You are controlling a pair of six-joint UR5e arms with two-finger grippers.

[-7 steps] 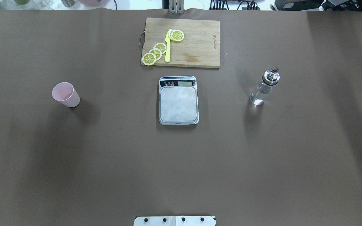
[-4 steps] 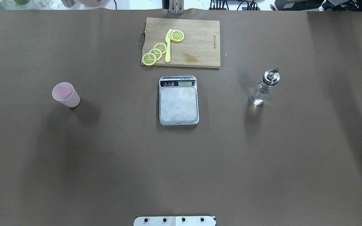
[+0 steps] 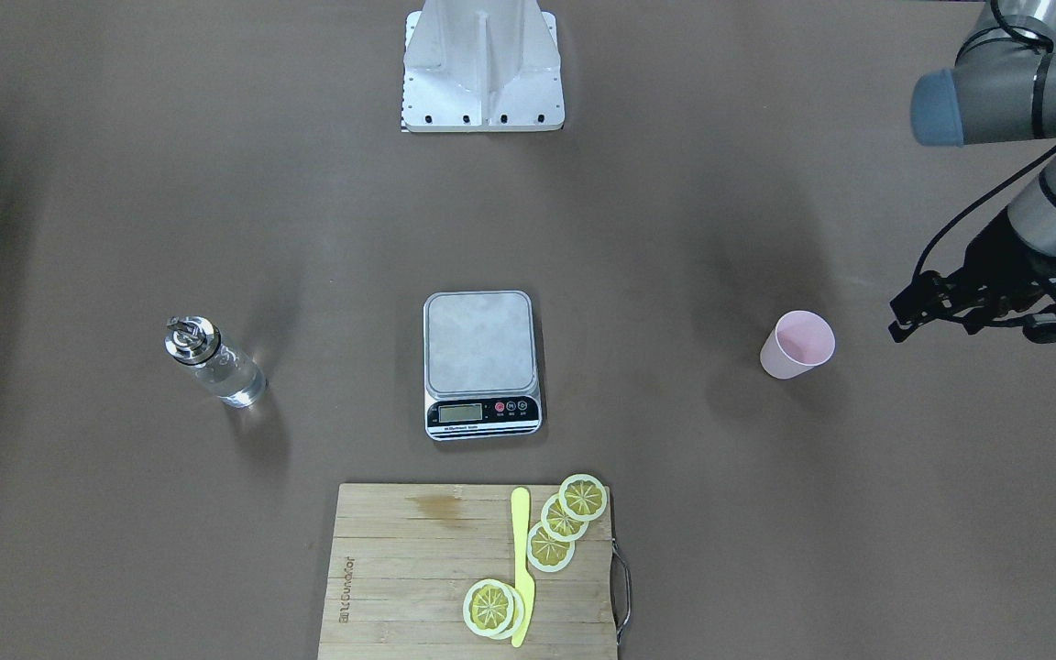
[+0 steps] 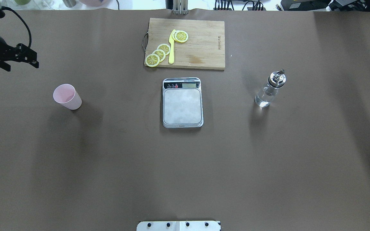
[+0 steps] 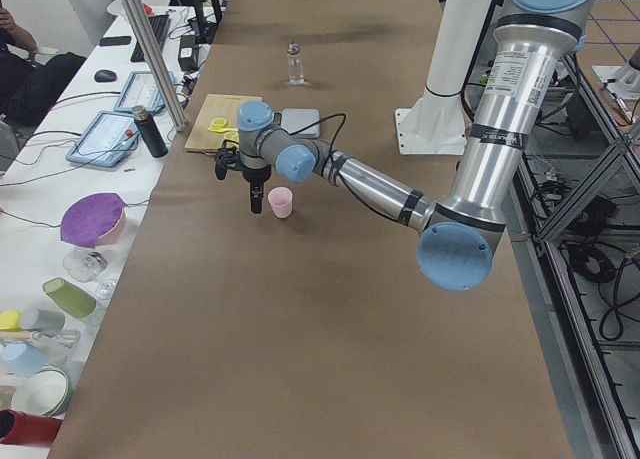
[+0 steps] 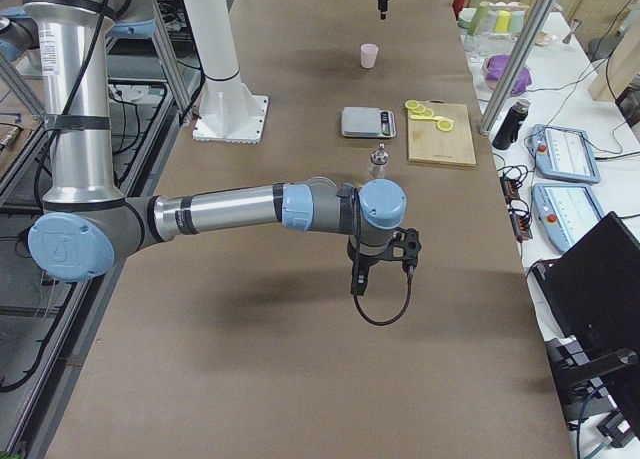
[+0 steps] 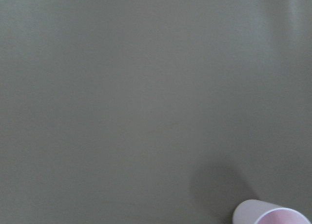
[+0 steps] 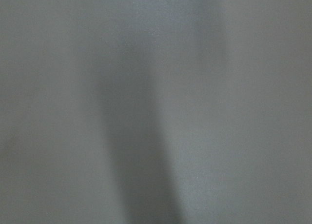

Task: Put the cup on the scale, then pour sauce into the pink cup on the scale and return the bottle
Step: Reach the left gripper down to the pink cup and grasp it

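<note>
1. The left gripper (image 4: 22, 64) hangs above the table (image 4: 185, 179) at the far left edge of the overhead view. Its jaws appear to stand apart and it holds nothing.
2. The cup (image 4: 66, 96) stands upright near that gripper but apart from it, mouth up and empty as far as the views show. In the left wrist view only its rim peeks in at the bottom right corner, so the gripper is not yet lined up over it.
3. The right gripper (image 6: 358, 284) shows only in the exterior right view, pointing down over bare table well short of the bottle (image 4: 270, 89). Whether its jaws are apart or together cannot be told.
4. The scale (image 4: 182, 106) sits mid-table with its silver platform bare, well apart from the cup on the robot's left and the bottle on its right.
5. The bottle stands upright on the table, clear sauce (image 4: 264, 98) visible through its lower part and its metal pourer on top.
6. Beyond the scale lies a cutting board (image 4: 204, 45) bearing lemon slices (image 4: 159, 53) and a yellow knife (image 4: 171, 48), which play no part in the job.
7. Judged from this layout, no step is finished. Still to do: grasp the cup, set it on the platform, lift the bottle, pour, and return the bottle.
</note>
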